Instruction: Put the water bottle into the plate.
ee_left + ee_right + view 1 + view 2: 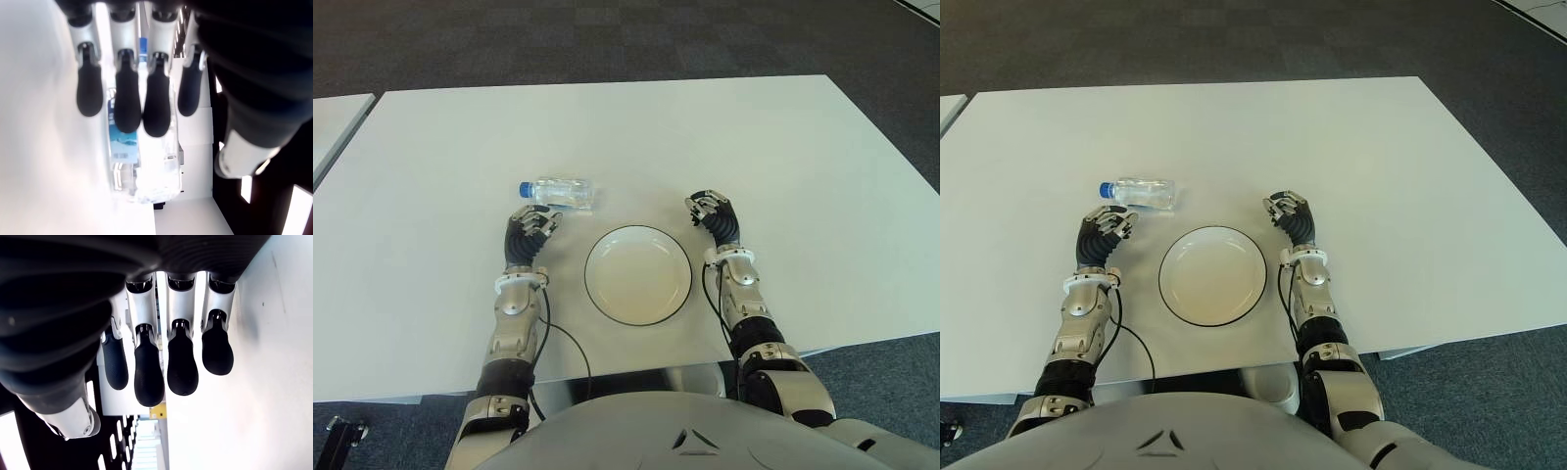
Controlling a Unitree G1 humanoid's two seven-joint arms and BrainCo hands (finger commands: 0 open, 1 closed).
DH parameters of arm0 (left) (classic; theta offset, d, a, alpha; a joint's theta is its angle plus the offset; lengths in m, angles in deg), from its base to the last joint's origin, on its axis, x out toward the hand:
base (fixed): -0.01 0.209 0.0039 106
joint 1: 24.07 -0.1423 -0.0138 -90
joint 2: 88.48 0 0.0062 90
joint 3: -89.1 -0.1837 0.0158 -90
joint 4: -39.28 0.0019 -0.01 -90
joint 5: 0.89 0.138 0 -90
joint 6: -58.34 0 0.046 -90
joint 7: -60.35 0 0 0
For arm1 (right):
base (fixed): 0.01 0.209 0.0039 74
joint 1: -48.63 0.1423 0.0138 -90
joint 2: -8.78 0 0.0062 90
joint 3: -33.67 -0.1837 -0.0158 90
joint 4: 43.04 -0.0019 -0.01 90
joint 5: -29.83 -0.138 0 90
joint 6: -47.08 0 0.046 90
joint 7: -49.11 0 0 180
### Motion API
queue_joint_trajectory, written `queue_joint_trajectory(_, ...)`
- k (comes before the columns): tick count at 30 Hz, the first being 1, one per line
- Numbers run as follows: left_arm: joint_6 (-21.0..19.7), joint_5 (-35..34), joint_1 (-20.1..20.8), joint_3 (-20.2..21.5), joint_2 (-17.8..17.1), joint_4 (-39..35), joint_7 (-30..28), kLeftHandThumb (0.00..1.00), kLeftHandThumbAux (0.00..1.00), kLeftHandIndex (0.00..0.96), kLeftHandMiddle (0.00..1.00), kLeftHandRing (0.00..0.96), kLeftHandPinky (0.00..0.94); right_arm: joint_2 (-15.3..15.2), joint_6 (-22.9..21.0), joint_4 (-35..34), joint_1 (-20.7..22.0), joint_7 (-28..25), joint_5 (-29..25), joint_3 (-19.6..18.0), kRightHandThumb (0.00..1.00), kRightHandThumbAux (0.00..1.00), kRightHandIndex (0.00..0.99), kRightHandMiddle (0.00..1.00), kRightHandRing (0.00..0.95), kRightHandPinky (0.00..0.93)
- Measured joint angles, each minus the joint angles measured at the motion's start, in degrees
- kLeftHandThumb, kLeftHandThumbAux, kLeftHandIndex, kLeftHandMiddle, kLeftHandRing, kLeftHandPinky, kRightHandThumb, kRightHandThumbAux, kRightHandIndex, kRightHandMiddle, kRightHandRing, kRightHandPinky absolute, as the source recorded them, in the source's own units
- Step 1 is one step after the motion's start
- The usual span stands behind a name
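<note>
A clear water bottle (564, 193) with a blue cap lies on its side on the white table (636, 137), its cap toward my left. The white plate (638, 275) with a dark rim sits nearer me, to the right of the bottle, with nothing in it. My left hand (530, 229) is just in front of the bottle, fingers relaxed and holding nothing; its wrist view shows the bottle (146, 166) beyond the fingertips (127, 105). My right hand (710, 211) shows to the right of the plate, its fingers (146, 369) relaxed and empty.
The table's front edge runs close to my body. Another table's corner (333, 122) shows at the far left. Dark carpet (607, 39) lies beyond the table.
</note>
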Motion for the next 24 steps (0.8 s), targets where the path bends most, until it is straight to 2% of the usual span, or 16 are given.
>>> queue_joint_trajectory(4, 0.24, 1.43, 0.0, -0.09, -0.37, -0.07, 0.74, 0.707, 0.715, 0.436, 0.681, 0.663, 0.652, 0.05, 0.0, 0.0, 0.01, 0.0, -0.01, -0.01, 0.709, 0.729, 0.438, 0.695, 0.685, 0.688)
queue_joint_trajectory(11, 5.46, 5.73, 0.23, -0.26, -1.74, 0.83, 4.36, 0.706, 0.716, 0.437, 0.701, 0.681, 0.659, 0.07, 0.0, -0.03, 0.01, 0.12, 0.01, 0.03, 0.709, 0.729, 0.438, 0.697, 0.688, 0.693)
queue_joint_trajectory(15, 7.62, 7.95, 0.22, -0.25, -2.78, 0.2, 5.91, 0.705, 0.717, 0.436, 0.689, 0.663, 0.634, 0.06, 0.03, -0.04, 0.0, 0.37, 0.22, 0.18, 0.709, 0.729, 0.438, 0.699, 0.691, 0.694)
queue_joint_trajectory(20, 11.4, 14.73, 0.56, -0.33, -4.81, -1.94, 11.05, 0.705, 0.717, 0.435, 0.688, 0.664, 0.644, 0.04, 0.04, -0.04, -0.01, 0.54, 0.3, 0.27, 0.709, 0.729, 0.439, 0.699, 0.692, 0.695)
queue_joint_trajectory(24, 11.92, 23.36, 1.27, -1.24, -7.17, -2.63, 17.78, 0.706, 0.717, 0.434, 0.699, 0.679, 0.664, 0.05, 0.07, -0.03, 0.0, 0.51, 0.27, 0.27, 0.709, 0.729, 0.439, 0.7, 0.694, 0.703)
